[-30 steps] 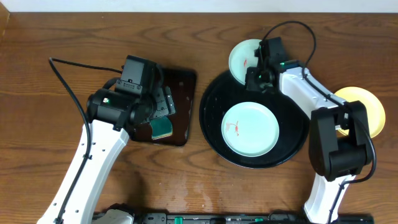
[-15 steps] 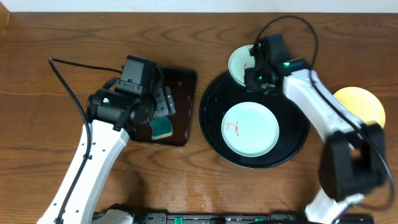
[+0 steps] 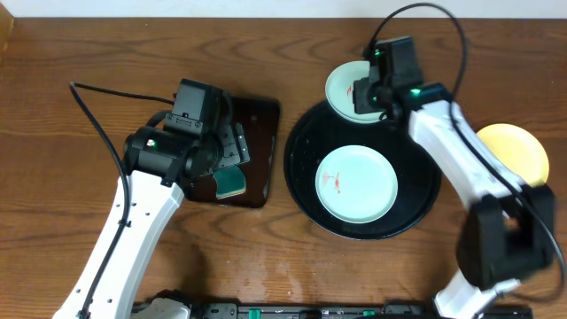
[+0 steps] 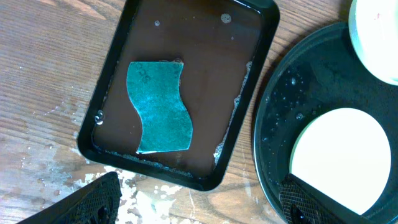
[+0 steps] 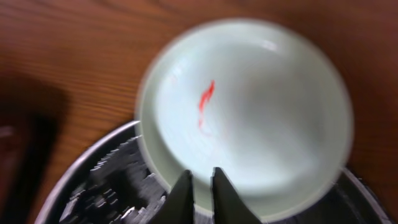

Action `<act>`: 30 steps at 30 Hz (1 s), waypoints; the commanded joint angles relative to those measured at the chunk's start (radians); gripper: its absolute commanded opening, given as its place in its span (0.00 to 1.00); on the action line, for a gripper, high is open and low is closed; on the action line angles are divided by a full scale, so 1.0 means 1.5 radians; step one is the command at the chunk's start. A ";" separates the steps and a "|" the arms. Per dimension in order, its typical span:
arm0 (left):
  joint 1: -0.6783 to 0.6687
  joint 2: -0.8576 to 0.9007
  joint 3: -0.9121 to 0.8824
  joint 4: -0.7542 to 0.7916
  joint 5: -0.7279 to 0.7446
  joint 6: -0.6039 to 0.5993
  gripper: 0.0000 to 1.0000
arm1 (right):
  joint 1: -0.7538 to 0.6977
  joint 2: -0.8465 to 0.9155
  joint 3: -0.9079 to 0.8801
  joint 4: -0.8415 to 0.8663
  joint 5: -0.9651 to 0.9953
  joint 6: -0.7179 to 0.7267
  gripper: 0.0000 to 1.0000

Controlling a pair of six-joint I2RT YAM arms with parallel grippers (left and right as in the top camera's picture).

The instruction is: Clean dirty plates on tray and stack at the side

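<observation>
My right gripper (image 3: 366, 96) (image 5: 202, 193) is nearly shut and empty above a pale mint plate (image 3: 345, 81) (image 5: 249, 118) with a red smear. The plate rests on the far-left rim of the round black tray (image 3: 418, 168) (image 5: 93, 183). A second mint plate (image 3: 356, 184) (image 4: 339, 155) with a red smear lies in the middle of the tray. A pale yellow plate (image 3: 516, 151) sits on the table right of the tray. My left gripper (image 3: 232, 149) (image 4: 199, 205) is open and empty above the sponge tray.
A rectangular dark tray (image 3: 261, 124) (image 4: 245, 112) holding a teal sponge (image 3: 232, 182) (image 4: 158, 106) stands left of the round tray (image 4: 280, 106). White residue marks the wood near it. My right arm stretches across the round tray's right side.
My right gripper has risen above the mint plate. The right arm has lifted with it. The left arm has not moved.
</observation>
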 commanded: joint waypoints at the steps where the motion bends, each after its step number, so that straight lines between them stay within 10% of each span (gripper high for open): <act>1: 0.004 -0.002 0.008 -0.002 -0.001 0.006 0.82 | 0.002 0.071 0.001 0.010 0.012 0.021 0.07; 18: 0.004 -0.002 0.008 -0.002 -0.001 0.006 0.82 | 0.074 0.088 0.001 -0.096 -0.026 0.019 0.03; 30: 0.004 -0.002 0.008 -0.002 -0.001 0.006 0.82 | 0.028 -0.074 0.001 -0.265 -0.056 0.018 0.28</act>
